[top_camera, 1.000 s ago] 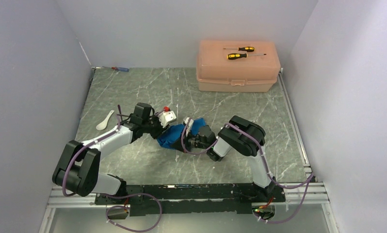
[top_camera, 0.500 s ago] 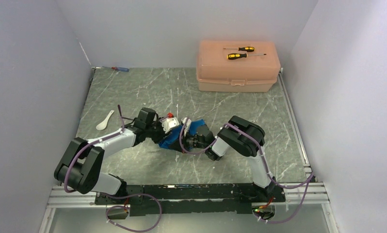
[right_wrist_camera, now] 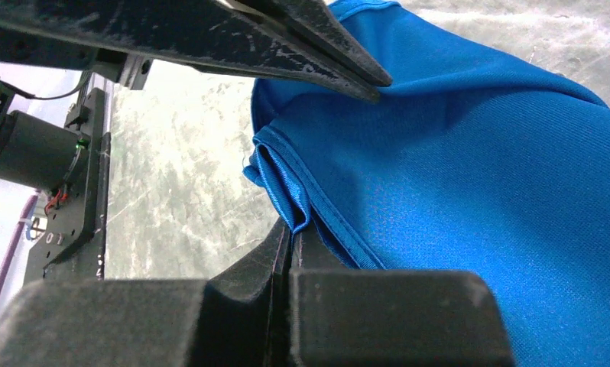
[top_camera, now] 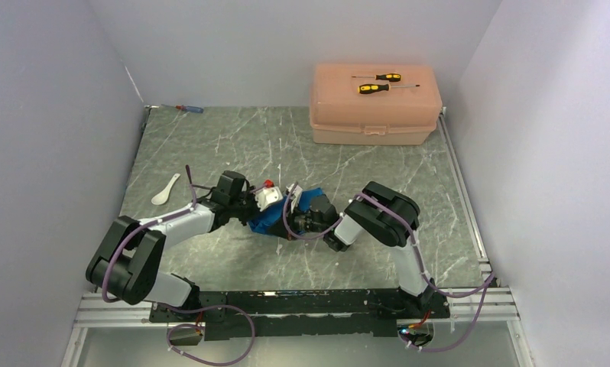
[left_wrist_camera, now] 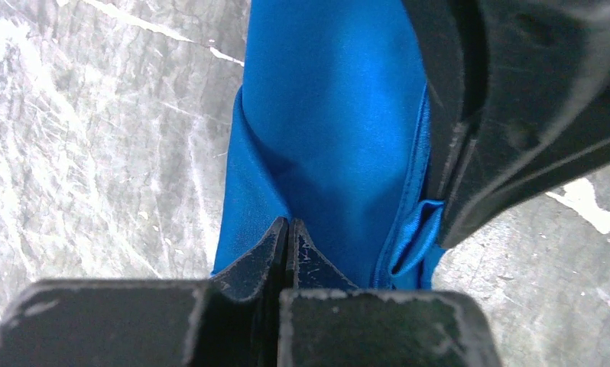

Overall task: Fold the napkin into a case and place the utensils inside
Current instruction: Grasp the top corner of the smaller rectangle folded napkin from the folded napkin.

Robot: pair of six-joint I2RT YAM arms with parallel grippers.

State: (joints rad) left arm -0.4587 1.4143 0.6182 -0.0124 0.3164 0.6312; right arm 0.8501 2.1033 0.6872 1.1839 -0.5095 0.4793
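Napkin [top_camera: 268, 221], bright blue and bunched into a small heap, lies on the marbled table [top_camera: 210, 145] near its middle, caught between the two arms; I take the scene from the left. A white spoon [top_camera: 164, 190] lies alone by the left edge of the table, well apart from the cloth; a small blue-and-red screwdriver [top_camera: 189, 108] rests in the far left corner. The left arm reaches in low from the left; the left gripper [left_wrist_camera: 287, 231] has its fingers pressed together with no gap, the tips pinching a raised crease of the napkin on its left side. From the left wrist the cloth runs away from those tips as a smooth blue band, its hem curled over at the right, where a dark finger of the other arm lies against it. The right gripper [right_wrist_camera: 292, 234] comes in from the right, its fingers likewise closed, a doubled fold of the hem nipped between them; the two sets of fingertips sit close to one another on the same heap of cloth. Far right at the back stands a peach box [top_camera: 374, 115], shut, with two yellow-and-black screwdrivers [top_camera: 379, 89] lying on its lid.
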